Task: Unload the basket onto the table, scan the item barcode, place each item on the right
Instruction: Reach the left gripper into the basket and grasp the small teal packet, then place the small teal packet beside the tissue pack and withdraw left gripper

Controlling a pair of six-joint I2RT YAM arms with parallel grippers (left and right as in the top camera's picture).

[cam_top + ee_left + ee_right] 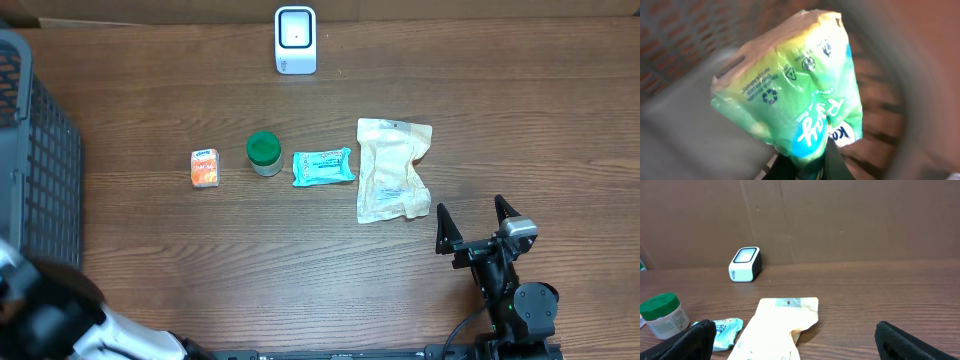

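Currently the green packet [790, 95] is held up close before the left wrist camera, pinched at its lower end by the closed left fingers [837, 165], with its crumpled top edge tilted toward the upper right. White lettering and small recycling marks are seen on its face; the finer print is too blurred to be read. Behind it, a grey mesh and a reddish-brown surface are smeared by motion. In the overhead view, the left arm [60, 325] is seen only as a blur at the lower left corner, just beside the dark basket [40, 170] at the left edge of the desk [200, 260]. The white scanner [295, 40] is stood at the far edge of the desk, well apart from that arm. Across the middle of the desk a row is formed by a small orange box [205, 167], a green-lidded jar [264, 153], a teal packet [322, 167] and a beige pouch [392, 170], each lying apart from the next. The right fingers [442, 228] are spread wide with nothing between them, near the lower right corner of the pouch and pointed toward the scanner side.
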